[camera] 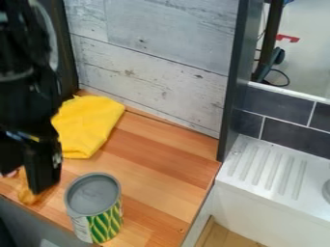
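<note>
My black gripper [40, 166] hangs at the left edge, over the front left part of the wooden counter [168, 169]. Beneath and partly behind it lies a tan-orange thing [27, 193], mostly hidden, with a bit of pink at the far left. Just right of the gripper stands an upright can [105, 224] with a grey top and a green and yellow striped label. A folded yellow cloth [91, 123] lies behind the can, close to the gripper's right side.
A whitewashed plank wall [155, 58] rises behind the counter. To the right, a dark upright post [233, 82] stands by a white ribbed drainboard [268, 169] with dark tiles [283, 108] behind it. The counter's front edge runs below the can.
</note>
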You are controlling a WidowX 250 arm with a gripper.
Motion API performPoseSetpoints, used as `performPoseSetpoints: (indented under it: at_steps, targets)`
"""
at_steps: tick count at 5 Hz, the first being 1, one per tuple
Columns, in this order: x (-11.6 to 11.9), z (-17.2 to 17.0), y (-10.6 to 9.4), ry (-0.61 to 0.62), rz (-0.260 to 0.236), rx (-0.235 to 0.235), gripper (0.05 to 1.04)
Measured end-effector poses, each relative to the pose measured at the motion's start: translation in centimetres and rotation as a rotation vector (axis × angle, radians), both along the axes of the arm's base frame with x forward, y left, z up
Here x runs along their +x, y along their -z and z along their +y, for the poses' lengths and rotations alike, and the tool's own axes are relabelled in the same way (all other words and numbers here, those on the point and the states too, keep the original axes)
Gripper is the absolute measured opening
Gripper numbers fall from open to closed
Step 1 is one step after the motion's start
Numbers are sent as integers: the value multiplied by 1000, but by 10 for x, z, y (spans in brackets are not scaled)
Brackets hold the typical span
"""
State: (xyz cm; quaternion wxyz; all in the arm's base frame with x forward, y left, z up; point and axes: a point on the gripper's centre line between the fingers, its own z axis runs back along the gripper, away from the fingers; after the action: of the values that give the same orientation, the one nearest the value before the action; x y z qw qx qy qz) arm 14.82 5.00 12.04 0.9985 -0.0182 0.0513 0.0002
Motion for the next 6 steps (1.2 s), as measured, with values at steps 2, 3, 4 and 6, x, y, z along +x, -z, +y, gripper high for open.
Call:
performPoseSetpoints:
  at_steps: [2,3,4,6]
  targets:
    - [-17,-21,39,95,135,40,1000]
    - [-24,-16,49,101,172,42,1000]
    - [-30,1,60,41,190,31,1000]
    - [-10,-11,93,111,194,12,1000]
